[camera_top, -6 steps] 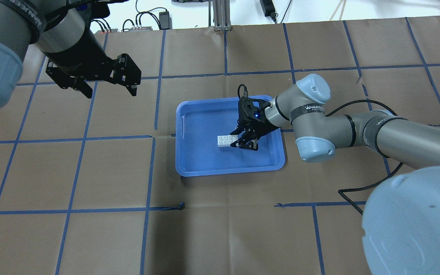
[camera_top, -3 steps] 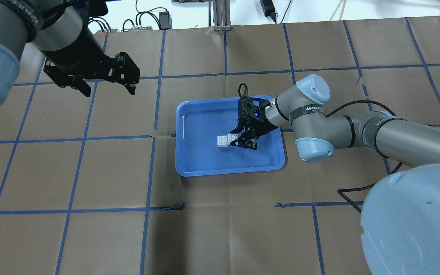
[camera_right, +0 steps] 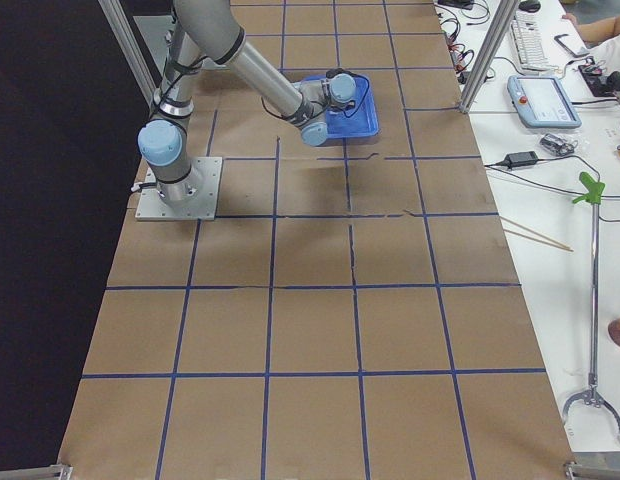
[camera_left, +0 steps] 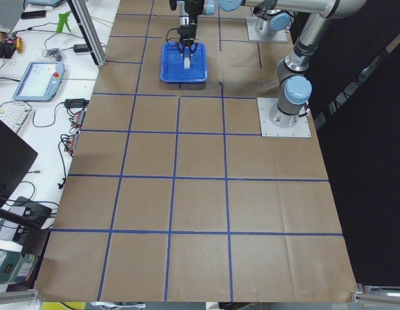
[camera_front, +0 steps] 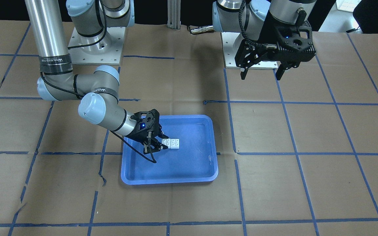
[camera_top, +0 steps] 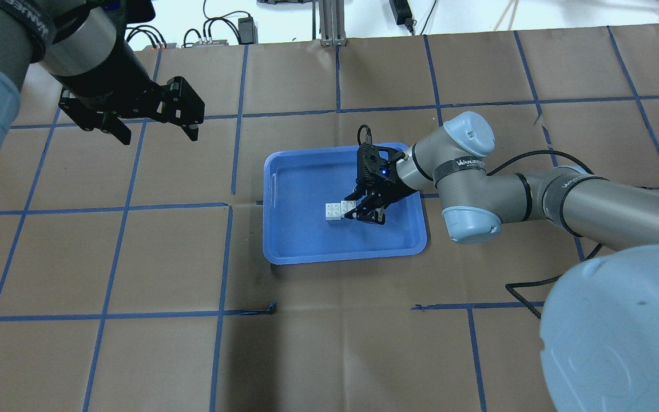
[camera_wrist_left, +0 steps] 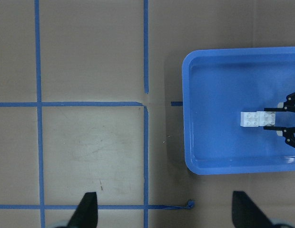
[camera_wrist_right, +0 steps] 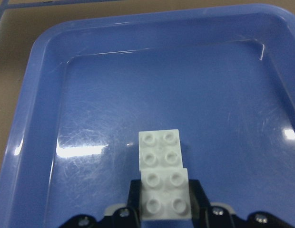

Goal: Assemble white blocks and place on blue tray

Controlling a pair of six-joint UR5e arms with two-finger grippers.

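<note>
Count: two white blocks point(camera_top: 336, 210), one blue tray point(camera_top: 306, 240), two arms, each with one pincer. The blocks lie end to end and touching in one short row on the tray floor, near its centre. Each shows four round studs, so eight in all. Whether they are locked together, cannot tell.

The right pincer point(camera_top: 355, 210) reaches low into the tray from its right side. It is clenched on the block nearer to it, a black finger against each side of that brick. The other block sticks out free in front of the fingertips.

The left pincer point(camera_top: 158, 137) hangs above the surface point(camera_top: 329, 343), well apart from the tray and past its far left corner. Its fingers are spread wide with nothing between them.

Room: bare tray floor on every side of the blocks, about as much toward the right rim as the left. The blocks touch no rim. The tray sits near the middle of the surface, with brown squares all round it.

Materials: the blocks are matte white plastic and square. The tray is glossy blue plastic, shallow, with rounded corners, a raised rim and fine scuffs on its floor. The surface is brown paper, creased, gridded with blue tape lines point(camera_top: 223, 257).
</note>
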